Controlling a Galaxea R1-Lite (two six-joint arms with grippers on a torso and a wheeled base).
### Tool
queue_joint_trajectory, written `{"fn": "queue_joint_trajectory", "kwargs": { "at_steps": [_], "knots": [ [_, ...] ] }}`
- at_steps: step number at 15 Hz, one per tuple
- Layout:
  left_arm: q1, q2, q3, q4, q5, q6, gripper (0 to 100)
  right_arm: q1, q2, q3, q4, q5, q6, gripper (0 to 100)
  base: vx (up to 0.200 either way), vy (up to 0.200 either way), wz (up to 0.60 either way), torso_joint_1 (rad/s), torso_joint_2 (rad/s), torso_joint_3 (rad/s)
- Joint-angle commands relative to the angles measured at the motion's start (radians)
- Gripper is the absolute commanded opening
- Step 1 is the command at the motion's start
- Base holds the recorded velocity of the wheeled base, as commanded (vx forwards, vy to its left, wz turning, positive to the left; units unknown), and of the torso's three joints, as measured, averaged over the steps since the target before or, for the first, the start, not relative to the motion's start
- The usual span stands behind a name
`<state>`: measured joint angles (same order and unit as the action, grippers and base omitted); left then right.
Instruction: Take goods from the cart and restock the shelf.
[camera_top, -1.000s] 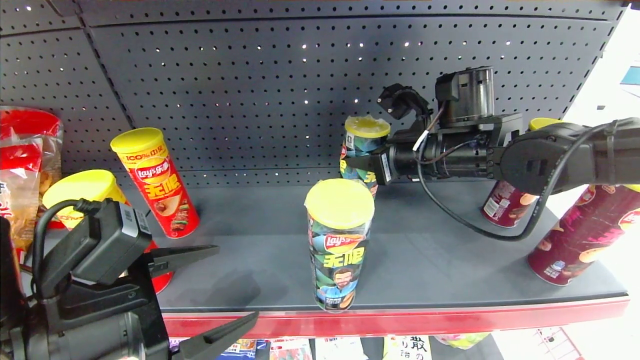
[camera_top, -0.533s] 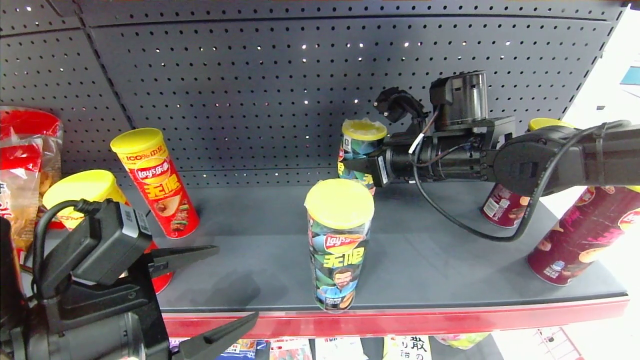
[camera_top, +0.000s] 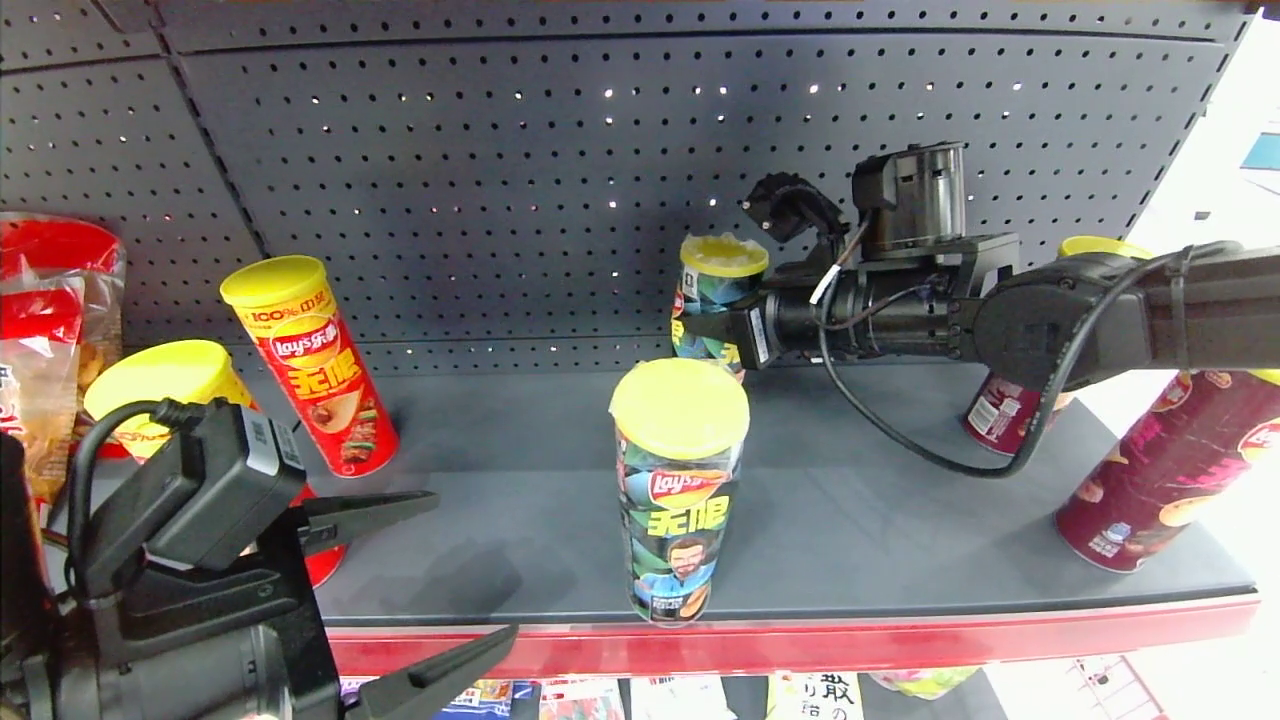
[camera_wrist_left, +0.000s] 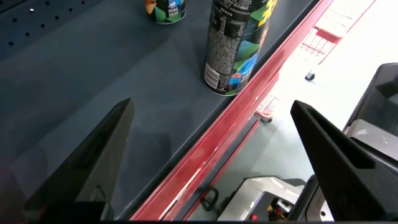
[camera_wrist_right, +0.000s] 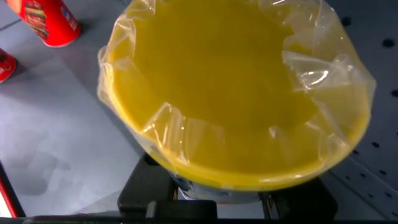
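Green chip cans: two are counted, the held green can (camera_top: 715, 285) and the front green can (camera_top: 683, 500).
Red chip cans: two are seen at 9 o'clock of the shelf board. The tilted red can (camera_top: 318, 370) leans with its yellow lid toward the left. The second red can (camera_top: 160, 385) is half hidden behind the left gripper.
Maroon chip cans: two are seen at 3 o'clock, the near maroon can (camera_top: 1165, 480) and the far maroon can (camera_top: 1000, 410), both partly covered by the right arm.
Snack bags: two red snack bags are placed at the far 9 o'clock edge.
Look of the held green can: the body is printed green and blue, and the yellow lid (camera_wrist_right: 236, 93) is wrapped in crinkled clear film. The can is kept upright.
Place of the held green can: it is found at 12 o'clock from the front green can, near the pegboard wall (camera_top: 500, 200). Its bottom is hidden by the front can's lid, so it cannot be told if the board is touched.
Right gripper (camera_top: 712, 335): it is closed on the body of the held green can, below the lid.
Left gripper (camera_top: 475, 563): the fingers are spread wide and nothing is held, at 7 o'clock over the red front edge.
Shelf (camera_top: 850, 520): six cans and two bags are carried on the dark board; the front green can is stood upright at 6 o'clock, just beside the edge.
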<state>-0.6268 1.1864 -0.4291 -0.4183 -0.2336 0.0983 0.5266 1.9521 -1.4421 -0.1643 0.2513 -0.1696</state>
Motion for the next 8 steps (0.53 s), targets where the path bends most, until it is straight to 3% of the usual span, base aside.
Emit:
{"fn": "queue_joint_trajectory", "kwargs": {
  "at_steps": [1, 4, 5, 8],
  "knots": [
    [-0.001, 0.004, 0.001, 0.0, 0.0, 0.0, 100, 0.006, -0.002, 0.005, 0.0, 0.0, -0.001, 0, 0.0, 0.0, 0.0, 0.0, 0.0, 0.0],
    [0.001, 0.004, 0.001, 0.0, -0.001, -0.003, 100, 0.012, -0.004, 0.014, 0.0, -0.001, -0.001, 0, 0.0, 0.0, 0.0, 0.0, 0.0, 0.0],
    [-0.001, 0.004, 0.001, 0.0, 0.0, -0.012, 100, 0.012, -0.01, 0.025, -0.001, -0.001, -0.001, 100, 0.0, 0.0, 0.0, 0.0, 0.0, 0.0],
    [-0.001, 0.004, 0.003, 0.0, 0.0, -0.012, 100, 0.01, -0.036, 0.068, -0.015, -0.006, 0.001, 100, 0.0, 0.0, 0.0, 0.0, 0.0, 0.0]
  ]
}}
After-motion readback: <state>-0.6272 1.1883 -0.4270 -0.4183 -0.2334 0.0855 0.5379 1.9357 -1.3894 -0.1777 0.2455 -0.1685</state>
